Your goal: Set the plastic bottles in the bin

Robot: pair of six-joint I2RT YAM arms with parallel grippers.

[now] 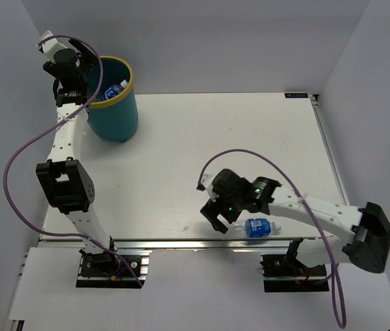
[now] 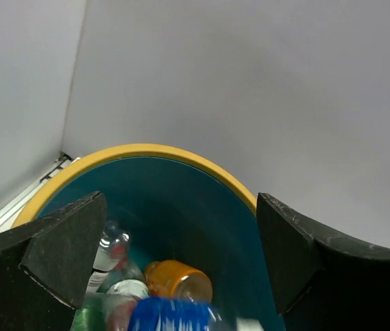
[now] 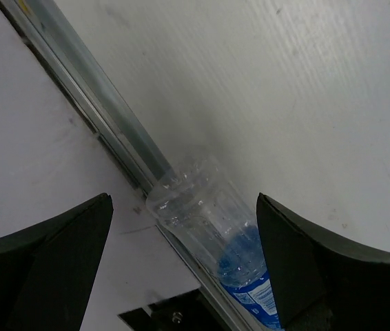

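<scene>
Blue-labelled bottle lies at the table edge, right gripper spread above.

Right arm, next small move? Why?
Probably lower the right gripper and close on the blue-label bottle. Its jaws stand open either side of that bottle, which lies on its side at the table's near edge, the only one seen outside the bin.

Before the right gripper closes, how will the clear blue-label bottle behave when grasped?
Lying on its side by the edge rail, the bottle may roll if nudged. It looks mostly empty, so probably light and easily dented. Its smooth wall might slip.
</scene>
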